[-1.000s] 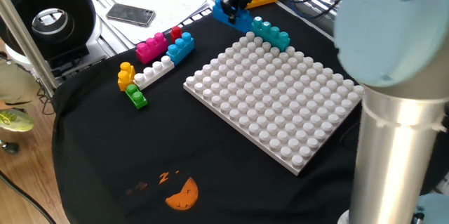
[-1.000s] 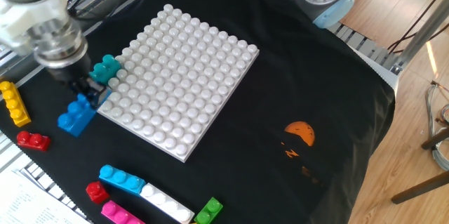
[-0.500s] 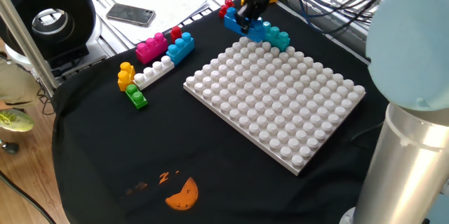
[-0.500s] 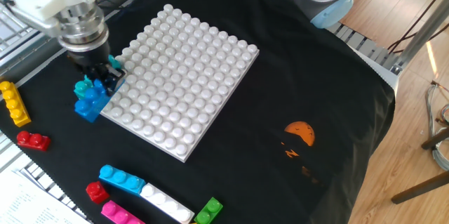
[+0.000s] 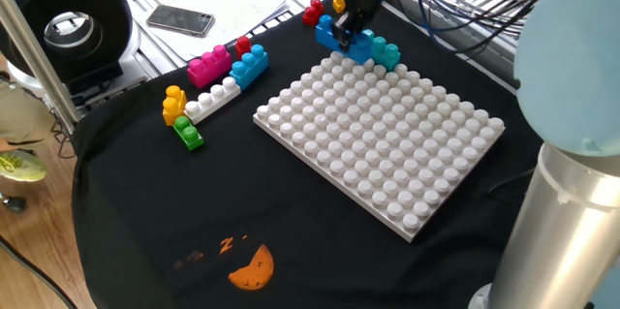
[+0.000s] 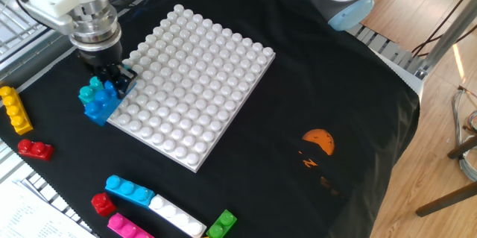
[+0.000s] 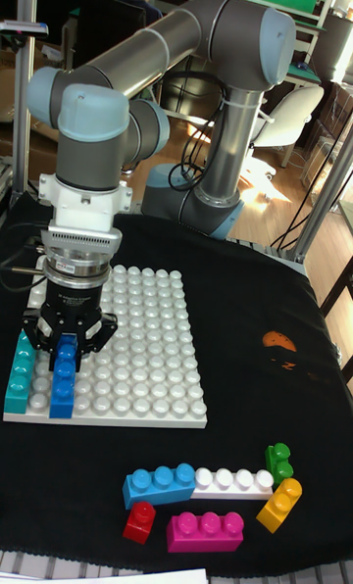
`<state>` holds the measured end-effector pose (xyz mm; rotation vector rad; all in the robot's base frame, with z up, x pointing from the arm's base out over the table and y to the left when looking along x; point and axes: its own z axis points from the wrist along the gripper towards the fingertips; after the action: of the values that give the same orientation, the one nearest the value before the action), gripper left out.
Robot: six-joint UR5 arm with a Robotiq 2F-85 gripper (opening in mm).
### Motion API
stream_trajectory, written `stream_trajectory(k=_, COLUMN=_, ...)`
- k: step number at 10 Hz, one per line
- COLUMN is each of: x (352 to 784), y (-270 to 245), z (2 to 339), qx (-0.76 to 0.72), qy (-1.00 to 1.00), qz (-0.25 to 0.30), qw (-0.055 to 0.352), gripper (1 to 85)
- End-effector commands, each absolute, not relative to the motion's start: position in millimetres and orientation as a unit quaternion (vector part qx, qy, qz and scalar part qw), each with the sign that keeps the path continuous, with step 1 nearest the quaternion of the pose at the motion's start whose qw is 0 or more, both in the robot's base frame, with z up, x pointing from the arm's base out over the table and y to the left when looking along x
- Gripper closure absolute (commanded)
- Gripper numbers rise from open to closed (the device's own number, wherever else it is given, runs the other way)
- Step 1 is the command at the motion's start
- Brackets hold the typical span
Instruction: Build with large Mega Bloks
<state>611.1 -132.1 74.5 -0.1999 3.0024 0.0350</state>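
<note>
My gripper [image 7: 66, 341] is shut on a blue Mega Blok [image 7: 63, 380], holding it by one end. The blok sits over a row further in from the edge of the white studded baseplate [image 7: 137, 349]. Near it, with a row of studs between, along the plate's outer edge, is a teal blok [image 7: 19, 373]. In one fixed view the gripper [image 5: 350, 26] holds the blue blok [image 5: 341, 40] at the plate's far corner, next to the teal one [image 5: 385, 52]. From the other side the blue blok [image 6: 102, 109] and the teal blok [image 6: 92, 92] show close together. Whether the blue blok is pressed onto the studs is not visible.
Loose bloks lie in a group: pink [image 5: 208, 65], red [image 5: 242, 47], light blue [image 5: 251, 65], white [image 5: 213, 98], orange [image 5: 173, 104], green [image 5: 189, 135]. A red [image 6: 35, 149] and a yellow blok [image 6: 15, 110] lie apart. A phone [image 5: 180, 20] lies beyond the cloth. The arm's column [image 5: 562, 202] stands at the right.
The gripper shifted the blue blok a little further along the plate's edge.
</note>
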Motion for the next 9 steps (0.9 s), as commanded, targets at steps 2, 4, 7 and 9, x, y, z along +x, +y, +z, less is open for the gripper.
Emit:
stream_trajectory(k=2, x=599, y=-134, z=66, qx=-0.065, qy=0.995, qz=0.020, qw=0.069, gripper=84.7)
stream_trajectory(k=4, x=596, y=-141, z=62, qx=-0.072, qy=0.995, qz=0.020, qw=0.070, gripper=84.7)
stream_trajectory(k=7, x=585, y=-141, z=57, qx=-0.086, qy=0.994, qz=0.037, qw=0.058, gripper=84.7)
stream_trajectory(k=9, x=579, y=-140, z=55, qx=-0.086, qy=0.994, qz=0.040, qw=0.050, gripper=84.7)
